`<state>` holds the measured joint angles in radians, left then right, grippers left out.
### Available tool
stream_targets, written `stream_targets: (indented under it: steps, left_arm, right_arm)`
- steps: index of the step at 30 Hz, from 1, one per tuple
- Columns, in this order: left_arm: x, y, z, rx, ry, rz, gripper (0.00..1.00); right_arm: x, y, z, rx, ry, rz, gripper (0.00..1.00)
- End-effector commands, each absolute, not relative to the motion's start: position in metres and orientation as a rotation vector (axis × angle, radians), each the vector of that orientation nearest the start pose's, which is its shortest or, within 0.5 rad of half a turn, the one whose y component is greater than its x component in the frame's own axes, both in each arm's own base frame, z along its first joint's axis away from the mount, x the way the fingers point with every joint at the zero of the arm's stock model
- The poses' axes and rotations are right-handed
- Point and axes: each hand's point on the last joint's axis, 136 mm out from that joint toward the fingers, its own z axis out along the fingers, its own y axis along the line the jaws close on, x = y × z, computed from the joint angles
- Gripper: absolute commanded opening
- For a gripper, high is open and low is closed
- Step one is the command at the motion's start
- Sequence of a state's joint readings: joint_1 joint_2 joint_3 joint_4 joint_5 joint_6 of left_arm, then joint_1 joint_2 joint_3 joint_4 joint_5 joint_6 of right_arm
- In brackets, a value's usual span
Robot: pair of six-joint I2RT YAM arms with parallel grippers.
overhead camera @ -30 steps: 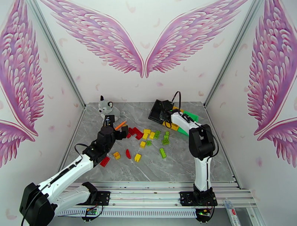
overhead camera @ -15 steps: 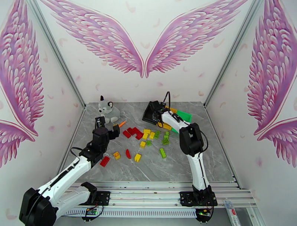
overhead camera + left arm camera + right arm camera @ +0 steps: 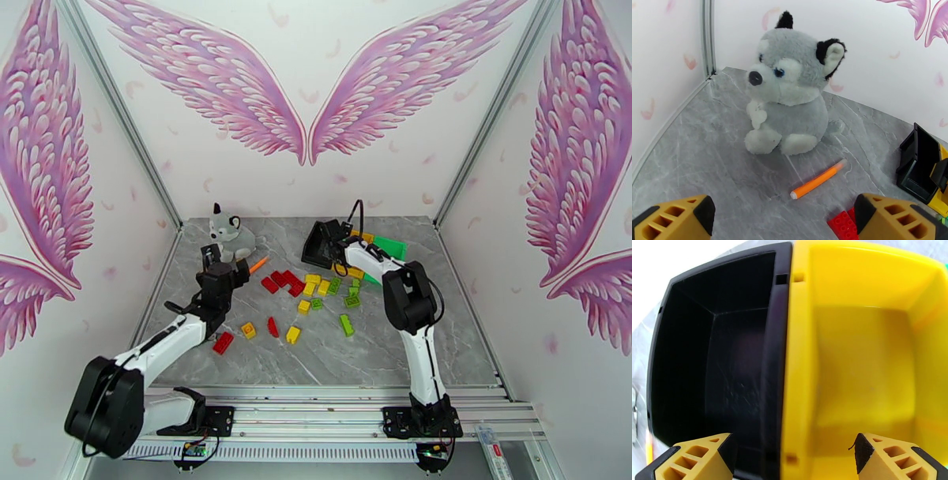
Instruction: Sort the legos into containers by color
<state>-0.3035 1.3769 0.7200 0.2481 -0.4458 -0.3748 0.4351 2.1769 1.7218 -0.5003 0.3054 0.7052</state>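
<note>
My right end effector (image 3: 792,447) hangs released and empty over the black bin (image 3: 723,358); I should lift clear of it before reaching for the legos (image 3: 316,288)

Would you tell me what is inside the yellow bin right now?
The yellow bin shows bare floor and walls, nothing inside; a finger of the right gripper covers its near corner.

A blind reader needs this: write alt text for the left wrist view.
A grey-white plush toy sits on the grey table, an orange marker lying just in front of it. The open left gripper frames the bottom, with red legos and a black bin at right.
</note>
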Motion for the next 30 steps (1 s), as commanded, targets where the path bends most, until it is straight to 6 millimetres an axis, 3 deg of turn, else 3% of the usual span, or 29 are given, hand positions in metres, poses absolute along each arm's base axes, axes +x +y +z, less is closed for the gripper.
stream_targets:
  steps: [1, 6, 9, 15, 18, 27, 30]
  left_arm:
    - [0.466, -0.072, 0.223, -0.273, 1.814, -0.102, 0.99]
    - [0.507, -0.066, 0.214, -0.213, 1.749, 0.071, 0.99]
    - [0.536, -0.078, 0.197, -0.100, 1.826, 0.076, 0.99]
    - [0.589, -0.104, 0.187, 0.142, 2.008, 0.094, 0.99]
    - [0.605, -0.101, 0.181, 0.176, 2.008, 0.091, 0.99]
    - [0.643, -0.107, 0.131, 0.367, 2.136, 0.064, 0.99]
    - [0.651, -0.109, 0.122, 0.390, 2.143, 0.075, 0.99]
  right_arm:
    - [0.524, 0.186, 0.146, 0.392, 2.250, 0.156, 0.85]
    - [0.511, 0.177, 0.154, 0.364, 2.184, 0.166, 0.85]
    - [0.506, 0.174, 0.153, 0.343, 2.168, 0.156, 0.85]
    - [0.500, 0.174, 0.158, 0.309, 2.133, 0.176, 0.85]
    - [0.494, 0.175, 0.160, 0.293, 2.121, 0.192, 0.85]
    - [0.481, 0.174, 0.177, 0.255, 2.078, 0.197, 0.85]
    - [0.478, 0.178, 0.183, 0.238, 2.069, 0.204, 0.85]
